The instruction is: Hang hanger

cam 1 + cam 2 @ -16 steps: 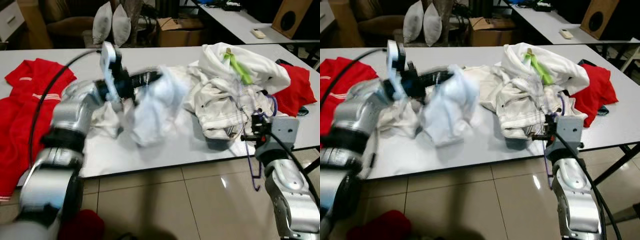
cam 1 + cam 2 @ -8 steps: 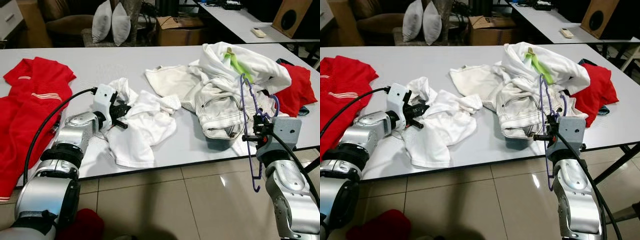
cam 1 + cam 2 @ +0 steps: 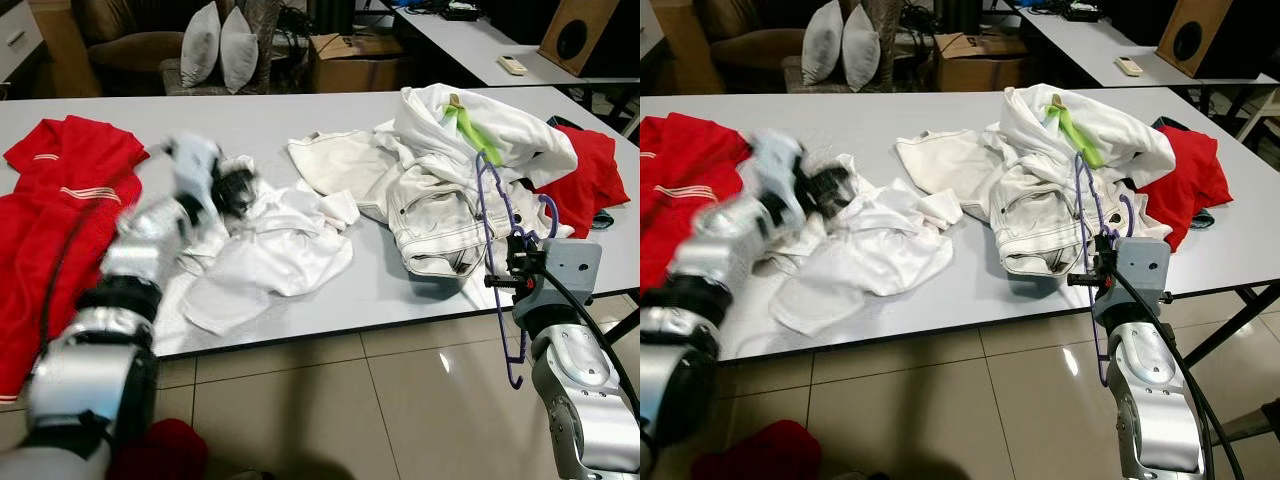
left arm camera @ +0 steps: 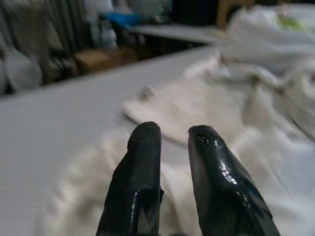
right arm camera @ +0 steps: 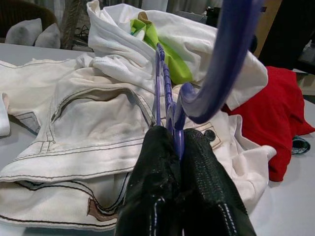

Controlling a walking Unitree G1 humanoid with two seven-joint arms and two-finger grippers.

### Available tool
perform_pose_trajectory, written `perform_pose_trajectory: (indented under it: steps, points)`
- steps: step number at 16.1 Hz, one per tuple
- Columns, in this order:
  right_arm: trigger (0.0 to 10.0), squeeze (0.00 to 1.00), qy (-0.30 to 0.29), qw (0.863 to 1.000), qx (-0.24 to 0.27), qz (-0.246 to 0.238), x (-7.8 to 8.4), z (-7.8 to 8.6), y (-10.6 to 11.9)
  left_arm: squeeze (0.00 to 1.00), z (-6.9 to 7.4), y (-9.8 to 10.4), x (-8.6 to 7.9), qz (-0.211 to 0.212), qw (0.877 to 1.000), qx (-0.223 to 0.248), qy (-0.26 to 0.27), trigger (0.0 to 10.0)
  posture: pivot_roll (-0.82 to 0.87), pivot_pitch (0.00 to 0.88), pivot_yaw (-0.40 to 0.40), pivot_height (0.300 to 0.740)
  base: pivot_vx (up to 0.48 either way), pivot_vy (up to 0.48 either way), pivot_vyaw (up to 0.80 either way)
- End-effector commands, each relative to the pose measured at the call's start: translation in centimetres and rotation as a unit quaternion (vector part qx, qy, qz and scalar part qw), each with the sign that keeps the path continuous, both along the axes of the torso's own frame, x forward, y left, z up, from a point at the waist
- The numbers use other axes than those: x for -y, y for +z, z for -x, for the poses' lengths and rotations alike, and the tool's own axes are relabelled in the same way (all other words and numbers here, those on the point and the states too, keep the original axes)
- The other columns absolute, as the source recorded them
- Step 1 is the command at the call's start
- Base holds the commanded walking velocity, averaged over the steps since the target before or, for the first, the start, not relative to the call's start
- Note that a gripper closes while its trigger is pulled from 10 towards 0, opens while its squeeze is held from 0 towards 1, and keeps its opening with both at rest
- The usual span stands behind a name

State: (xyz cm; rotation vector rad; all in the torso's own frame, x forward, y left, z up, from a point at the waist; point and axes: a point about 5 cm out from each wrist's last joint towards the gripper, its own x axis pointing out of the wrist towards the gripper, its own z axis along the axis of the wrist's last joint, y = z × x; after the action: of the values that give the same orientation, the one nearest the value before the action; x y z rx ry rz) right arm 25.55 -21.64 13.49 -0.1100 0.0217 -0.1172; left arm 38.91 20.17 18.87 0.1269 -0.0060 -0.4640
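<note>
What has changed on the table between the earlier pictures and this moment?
The left gripper was lifting the white shirt a second ago, then lowered it onto the table; now the shirt lies crumpled and the gripper is pulling back, blurred, jaws slightly apart. The right gripper stays shut on the purple hanger at the table edge. The other clothes have not moved.

head pair looks down at table [image 3: 300, 125]; wrist views close over clothes.
</note>
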Motion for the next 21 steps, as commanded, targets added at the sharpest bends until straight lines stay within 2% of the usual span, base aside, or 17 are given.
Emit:
perform_pose_trajectory:
  steps: [1,2,3,4,5,6,7,9,10,12,14,15,16,17,18,20,21]
  points:
    - [10.0,0.0,-0.004,1.0,0.002,-0.001,0.1,0.0,0.3,1.0,-0.1,0.7,0.0,0.003,1.0,0.015,-0.005,10.0,-0.26,0.0,0.006,0.74,0.0,0.0,0.0]
    - [10.0,0.0,-0.005,1.0,0.002,-0.002,0.1,0.0,0.2,1.0,0.4,0.8,0.6,-0.001,0.998,0.02,-0.065,10.0,-0.25,0.0,0.007,0.74,0.0,0.0,0.0]
    - [10.0,0.0,-0.006,1.0,0.002,-0.003,0.1,0.0,0.2,1.0,1.3,0.3,2.0,-0.014,0.988,0.017,-0.151,10.0,-0.25,0.0,0.008,0.74,0.0,0.0,0.0]
    - [10.0,0.0,-0.006,1.0,0.003,-0.004,0.0,0.0,0.2,1.0,1.8,-0.6,2.9,-0.045,0.981,0.006,-0.187,10.0,-0.25,0.0,0.009,0.74,0.0,0.0,0.0]
    - [10.0,0.0,-0.006,1.0,0.003,-0.004,0.0,0.0,0.2,1.0,1.9,-1.0,3.2,-0.074,0.979,0.008,-0.191,10.0,-0.25,0.0,0.009,0.74,0.0,0.0,0.0]
    - [10.0,0.0,-0.005,1.0,0.003,-0.005,-0.1,-0.1,0.2,0.82,1.6,-1.4,3.4,-0.132,0.977,0.029,-0.166,10.0,-0.24,0.0,0.011,0.74,0.0,0.0,0.0]
    - [10.0,0.0,-0.004,1.0,0.003,-0.006,-0.2,-0.1,0.1,0.0,1.5,-2.1,3.5,-0.187,0.969,0.029,-0.16,10.0,-0.25,0.0,0.016,0.74,0.0,0.0,0.0]
    - [10.0,0.0,-0.005,1.0,0.003,-0.007,-0.2,-0.1,0.0,0.0,2.0,-3.3,3.4,-0.231,0.955,0.001,-0.185,10.0,-0.25,0.0,0.024,0.74,0.0,0.0,0.0]
    - [10.0,0.0,-0.007,1.0,0.003,-0.009,-0.2,0.0,0.0,0.0,2.3,-3.6,3.5,-0.234,0.951,-0.011,-0.204,10.0,-0.25,0.0,0.028,0.74,0.0,0.0,0.0]
    - [10.0,0.0,-0.009,1.0,0.003,-0.009,-0.2,0.1,-0.1,0.0,2.4,-3.8,3.4,-0.236,0.949,-0.019,-0.211,10.0,-0.25,0.0,0.031,0.74,0.0,0.0,0.0]
    - [10.0,0.0,-0.009,1.0,0.002,-0.011,-0.3,0.1,-0.2,0.0,2.1,-4.1,2.9,-0.262,0.947,-0.015,-0.187,10.0,-0.25,0.0,0.032,0.74,0.0,0.0,0.0]
    - [10.0,0.0,-0.009,1.0,0.003,-0.011,-0.3,0.1,-0.2,0.0,2.0,-4.0,2.8,-0.264,0.947,-0.014,-0.181,9.4,-0.25,0.0,0.032,0.74,0.0,0.0,0.0]
    - [10.0,0.0,-0.009,1.0,0.003,-0.012,-0.4,0.1,-0.2,0.0,1.9,-3.8,2.7,-0.26,0.95,-0.011,-0.174,2.3,-0.25,0.0,0.032,0.74,0.0,0.0,0.0]
    - [10.0,0.0,-0.008,1.0,0.004,-0.012,-0.5,0.1,-0.2,0.0,1.9,-3.7,2.7,-0.253,0.952,-0.01,-0.175,0.6,-0.25,0.0,0.032,0.74,0.0,0.0,0.0]
    - [10.0,0.0,-0.007,1.0,0.003,-0.012,-0.5,0.1,-0.2,0.0,1.9,-3.6,2.8,-0.249,0.952,-0.01,-0.177,0.0,-0.25,0.0,0.031,0.74,0.0,0.0,0.0]
    - [10.0,0.0,-0.007,1.0,0.004,-0.012,-0.4,0.0,-0.2,0.0,1.9,-3.6,2.8,-0.243,0.953,-0.004,-0.178,0.0,-0.25,0.0,0.029,0.74,0.0,0.0,0.0]
    - [10.0,0.0,-0.006,1.0,0.003,-0.011,-0.4,0.0,-0.2,0.0,1.9,-3.3,3.0,-0.225,0.958,0.0,-0.179,0.0,-0.24,0.0,0.028,0.74,0.0,0.0,0.0]
